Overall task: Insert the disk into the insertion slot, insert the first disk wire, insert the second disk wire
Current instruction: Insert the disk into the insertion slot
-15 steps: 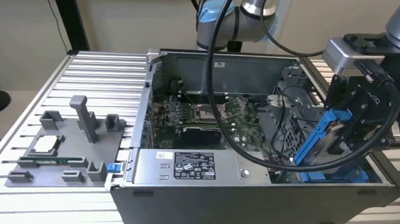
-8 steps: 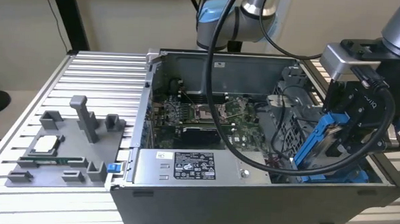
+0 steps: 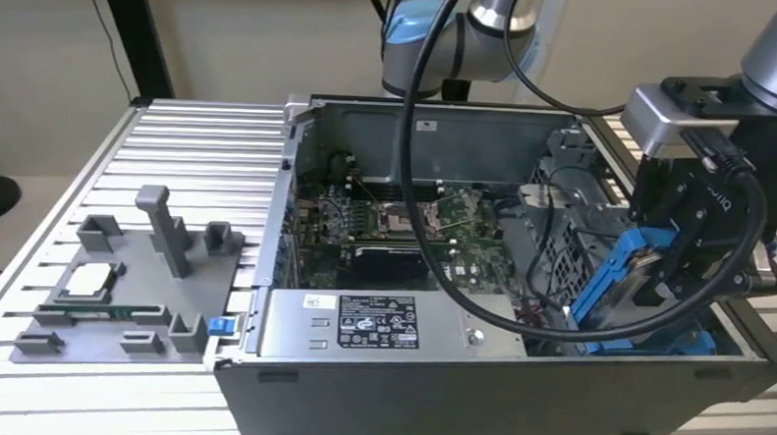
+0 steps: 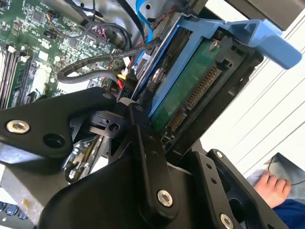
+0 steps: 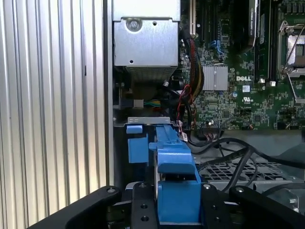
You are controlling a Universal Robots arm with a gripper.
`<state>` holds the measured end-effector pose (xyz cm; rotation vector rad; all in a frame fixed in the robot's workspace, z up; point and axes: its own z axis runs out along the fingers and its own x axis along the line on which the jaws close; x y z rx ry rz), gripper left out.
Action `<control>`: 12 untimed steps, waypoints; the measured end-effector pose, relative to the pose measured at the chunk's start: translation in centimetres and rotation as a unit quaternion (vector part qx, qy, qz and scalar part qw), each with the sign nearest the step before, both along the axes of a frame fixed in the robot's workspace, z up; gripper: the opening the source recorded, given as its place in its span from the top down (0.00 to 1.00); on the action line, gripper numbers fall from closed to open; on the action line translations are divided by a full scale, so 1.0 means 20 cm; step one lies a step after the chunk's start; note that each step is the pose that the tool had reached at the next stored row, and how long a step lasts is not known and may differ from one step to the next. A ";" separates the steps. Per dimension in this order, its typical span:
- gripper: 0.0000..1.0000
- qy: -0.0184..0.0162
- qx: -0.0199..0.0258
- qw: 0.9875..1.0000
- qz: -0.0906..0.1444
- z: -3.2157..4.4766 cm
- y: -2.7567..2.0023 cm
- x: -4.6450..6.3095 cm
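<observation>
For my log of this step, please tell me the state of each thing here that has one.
disk: tilted, held over the case's corner, not seated.
gripper: jaws shut on the disk.
insertion slot: no disk seated in it.
computer case: open, side uncovered.

An open computer case (image 3: 486, 389) sits on a ribbed metal table (image 3: 195, 140). At the exterior view's right, the gripper (image 3: 675, 274) clasps the disk (image 3: 629, 277) in its blue carrier, tilted steeply above the insertion slot (image 3: 692, 342) in the case's near right corner. A black cable (image 3: 407, 140) loops from the arm over the motherboard (image 3: 402, 228). A grey fixture (image 3: 123, 285) lies at the exterior view's left.
</observation>
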<state>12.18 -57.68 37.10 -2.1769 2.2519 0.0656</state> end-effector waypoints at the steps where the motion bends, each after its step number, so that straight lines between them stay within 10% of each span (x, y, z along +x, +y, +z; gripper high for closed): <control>1: 0.00 0.000 0.000 1.000 0.000 -0.001 0.000 0.00; 12: 0.00 0.000 0.000 1.000 0.000 0.027 0.000 0.00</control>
